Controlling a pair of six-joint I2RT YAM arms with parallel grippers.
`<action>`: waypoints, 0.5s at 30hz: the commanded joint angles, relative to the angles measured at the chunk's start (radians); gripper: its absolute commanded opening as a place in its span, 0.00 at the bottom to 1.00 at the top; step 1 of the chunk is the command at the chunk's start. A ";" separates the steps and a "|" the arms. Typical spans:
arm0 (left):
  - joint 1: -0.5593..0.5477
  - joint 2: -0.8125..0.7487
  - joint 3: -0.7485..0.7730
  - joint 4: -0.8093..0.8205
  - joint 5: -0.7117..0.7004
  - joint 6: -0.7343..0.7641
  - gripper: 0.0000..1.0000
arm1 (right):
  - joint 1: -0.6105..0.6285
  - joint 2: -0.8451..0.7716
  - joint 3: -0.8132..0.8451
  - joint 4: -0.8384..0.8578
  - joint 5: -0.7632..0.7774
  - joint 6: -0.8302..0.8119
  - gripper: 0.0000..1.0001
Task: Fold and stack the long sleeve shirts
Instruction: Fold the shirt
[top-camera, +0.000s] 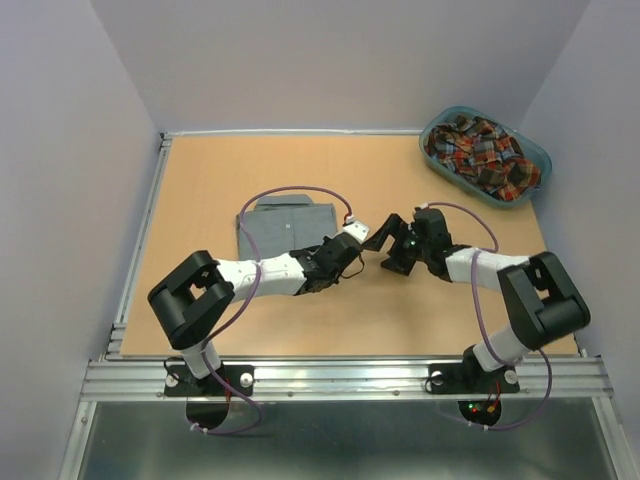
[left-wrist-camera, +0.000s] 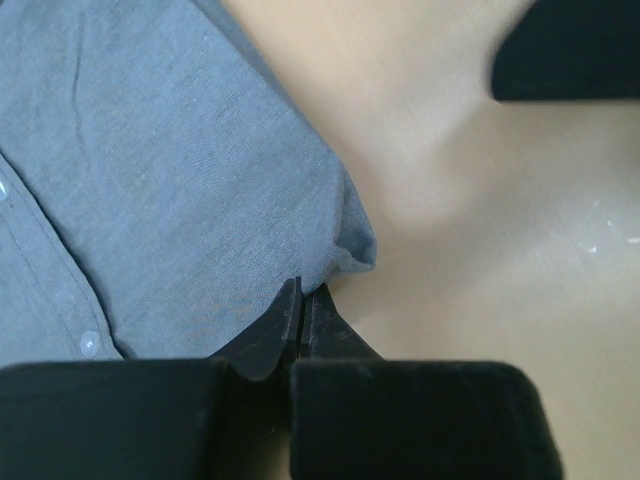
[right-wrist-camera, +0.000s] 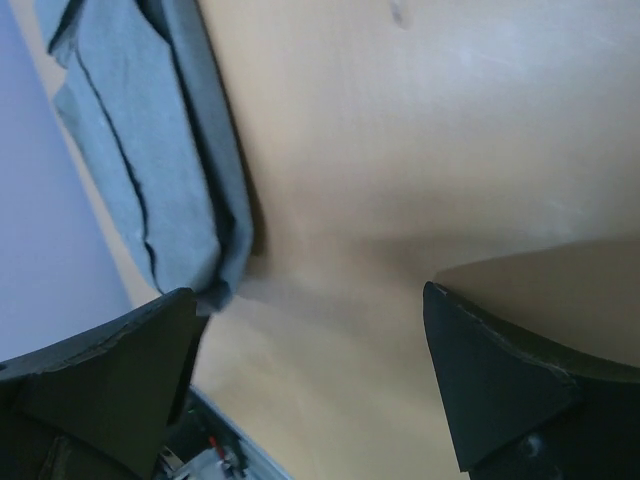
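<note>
In the middle of the table (top-camera: 200, 180) the folded grey shirt (top-camera: 285, 228) has its corner hem nipped in the closed left gripper (left-wrist-camera: 300, 305) (likely to tug it square), while the right gripper (right-wrist-camera: 310, 293) hovers alongside, jaws wide and empty, and the plaid shirt (top-camera: 480, 150) lies in the basket (top-camera: 537, 152).

The grey shirt (left-wrist-camera: 180, 180) is matt, finely woven cloth. The table (top-camera: 250, 170) is smooth, wood-look, faintly sheeny. At one o'clock the teal basket (top-camera: 543, 158), probably glossy plastic, holds the plaid shirt (top-camera: 478, 150), also soft cloth.

Wrist view crops grey shirt (left-wrist-camera: 180, 170) at left, top; left gripper (left-wrist-camera: 301, 300) tips maybe pinching hem.
</note>
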 joint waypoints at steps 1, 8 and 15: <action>-0.002 -0.099 -0.057 0.022 0.026 -0.063 0.00 | -0.002 0.156 0.106 0.283 -0.193 0.133 1.00; -0.004 -0.160 -0.111 0.066 0.053 -0.092 0.00 | 0.067 0.407 0.241 0.334 -0.280 0.180 1.00; -0.008 -0.206 -0.143 0.088 0.058 -0.115 0.00 | 0.141 0.574 0.344 0.362 -0.270 0.213 0.99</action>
